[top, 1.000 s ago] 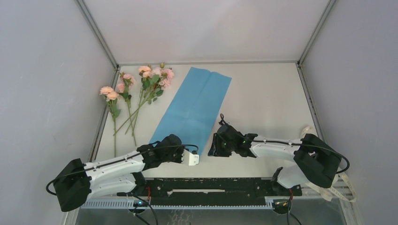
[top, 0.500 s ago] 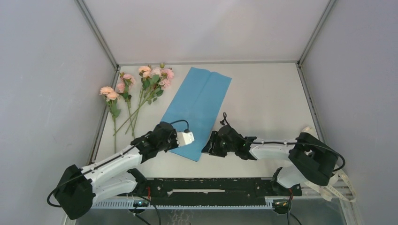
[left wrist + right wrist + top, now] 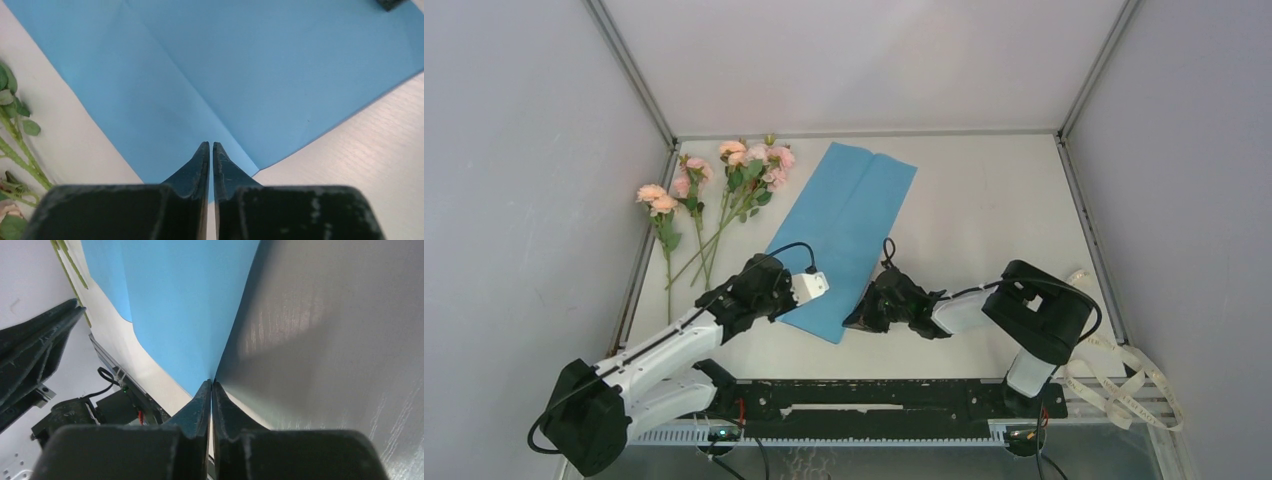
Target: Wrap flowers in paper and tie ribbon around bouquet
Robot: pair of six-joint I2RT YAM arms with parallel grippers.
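The paper [image 3: 849, 215] lies flat, light blue face up, slanting from the back middle toward the arms. My left gripper [image 3: 807, 303] is shut, its tips [image 3: 210, 144] just above the paper [image 3: 225, 75] near its front corner. My right gripper [image 3: 854, 318] lies on its side at the paper's near right edge. It is shut on that edge of the paper [image 3: 180, 305], which runs in between the fingers [image 3: 212, 382]. The flowers [image 3: 724, 190] lie loose at the back left, with their leaves [image 3: 12, 100] beside the sheet. The ribbon [image 3: 1129, 400] hangs in loops off the near right corner. No bouquet is in view.
Grey walls close in the table [image 3: 994, 220] on three sides, and the black base rail [image 3: 874, 400] runs along the near edge. The right arm's elbow [image 3: 1039, 310] is folded close behind its gripper.
My left arm has reached forward onto the paper's near end. The right gripper has slid left and shut on the paper's edge, and its elbow has swung inward.
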